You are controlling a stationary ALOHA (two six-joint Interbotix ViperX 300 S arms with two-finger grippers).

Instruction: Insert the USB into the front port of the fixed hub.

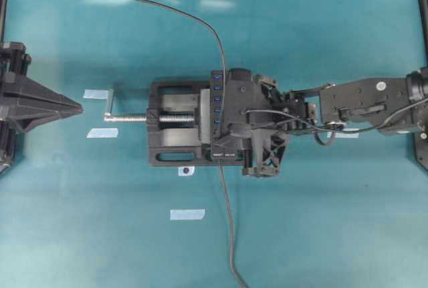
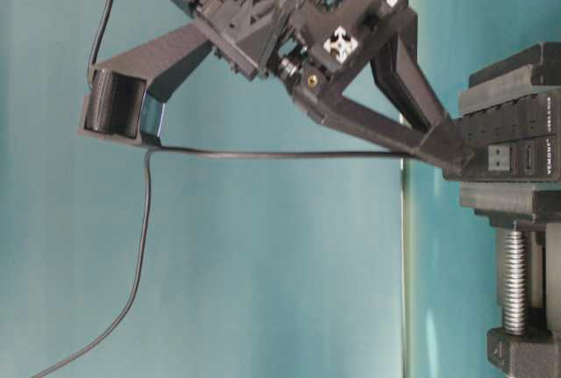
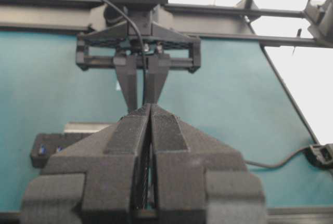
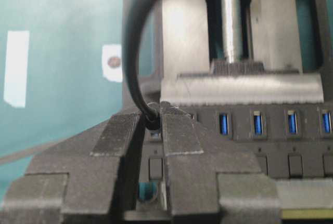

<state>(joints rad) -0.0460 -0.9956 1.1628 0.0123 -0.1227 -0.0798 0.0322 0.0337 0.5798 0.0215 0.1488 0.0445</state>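
Desk (image 1: 321, 234): teal surface, carrying everything listed below.

My right arm (image 1: 374, 104): reaches in from the right edge of the overhead view to the middle of the desk, its wrist over the vise.

Vise (image 1: 175, 131): wide black block at the desk's centre, with a silver screw (image 1: 134, 118) running out to the left. It clamps the fixed hub.

My left fingers (image 1: 73, 107): parked at the left edge, well apart from the vise, pointing toward it. Pressed together, nothing between them, as my left wrist view shows.

My right fingers (image 4: 152, 122): lowered onto the hub's end, clenched on the USB. Only a narrow gap shows between them, with the cable coming up out of it.

Fixed hub (image 4: 270, 130): long narrow black strip held in the vise, with a row of blue ports (image 4: 223, 123) and small black buttons (image 4: 295, 165) alongside. In the overhead view it runs top to bottom just left of my right wrist.

Cable (image 1: 227, 221): thin, black, running from the top edge of the overhead view, past my right wrist, and down to my right fingers.

USB (image 4: 153, 125): small black plug at the cable's end, grasped between my right fingers, right at the hub's endmost port. Whether it sits inside the port I cannot tell.

Tape pieces (image 1: 187, 214): several pale strips lying flat around the vise.
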